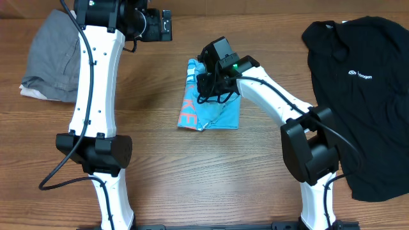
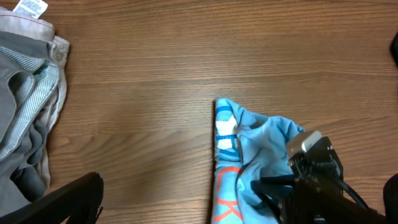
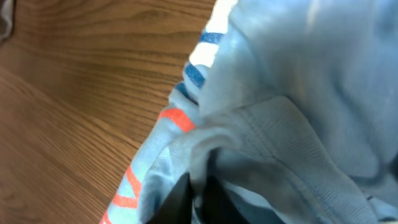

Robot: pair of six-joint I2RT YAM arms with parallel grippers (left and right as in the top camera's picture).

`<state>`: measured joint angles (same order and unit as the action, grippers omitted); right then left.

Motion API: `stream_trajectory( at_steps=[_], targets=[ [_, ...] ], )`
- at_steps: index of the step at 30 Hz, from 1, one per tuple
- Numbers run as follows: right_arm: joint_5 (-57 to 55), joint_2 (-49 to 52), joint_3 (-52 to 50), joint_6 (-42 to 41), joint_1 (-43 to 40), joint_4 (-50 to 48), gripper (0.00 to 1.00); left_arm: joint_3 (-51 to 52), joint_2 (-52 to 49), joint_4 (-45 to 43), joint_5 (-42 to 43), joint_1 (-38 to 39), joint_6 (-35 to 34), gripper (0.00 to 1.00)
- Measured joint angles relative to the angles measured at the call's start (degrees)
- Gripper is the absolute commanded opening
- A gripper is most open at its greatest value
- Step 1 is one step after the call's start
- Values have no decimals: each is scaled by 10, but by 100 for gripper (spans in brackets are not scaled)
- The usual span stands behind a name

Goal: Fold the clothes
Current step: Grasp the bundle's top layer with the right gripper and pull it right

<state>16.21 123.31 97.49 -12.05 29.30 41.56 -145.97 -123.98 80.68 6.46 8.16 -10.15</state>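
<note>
The light blue T-shirt (image 1: 214, 114) lies in a small folded bundle at the table's middle, with coral letters along its left edge. It also shows in the left wrist view (image 2: 249, 146) and fills the right wrist view (image 3: 292, 81). My right gripper (image 1: 206, 92) is down on the bundle's upper part, its fingers (image 3: 200, 196) shut on a raised fold of the blue cloth. My left gripper (image 1: 166, 25) is held high at the table's far side, apart from the shirt and empty. One of its fingers (image 2: 68, 202) shows at the lower left, spread wide.
A grey garment (image 1: 54, 57) lies heaped at the back left and also shows in the left wrist view (image 2: 25, 118). A black T-shirt with a small white print (image 1: 364, 89) lies spread over the right side. Bare wooden tabletop (image 1: 192, 172) surrounds the blue bundle.
</note>
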Motion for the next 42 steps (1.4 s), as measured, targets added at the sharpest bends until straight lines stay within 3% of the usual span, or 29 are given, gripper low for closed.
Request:
stream_trajectory(
  at_steps=[7,16,24,38,39,41,42],
  targets=[
    [1,1,0,-3,0,26,4,0,0,6,-13,0,0,100],
    [-7,-21,33,-54,-43,240,4,0,0,10,-18,0,0,100],
    [-31,-84,48,-70,-117,366,4,0,0,10,-20,0,1,100],
    [-45,-85,-13,-72,-123,412,4,0,-1,15,-20,0,22,100],
    [-45,-85,-15,-72,-123,416,8,0,-1,15,-20,0,24,100],
    [-50,-85,-18,-75,-123,425,25,0,-1,15,-21,0,27,100],
    [-56,-85,-19,-75,-123,432,27,0,-1,15,-21,0,28,100]
  ],
)
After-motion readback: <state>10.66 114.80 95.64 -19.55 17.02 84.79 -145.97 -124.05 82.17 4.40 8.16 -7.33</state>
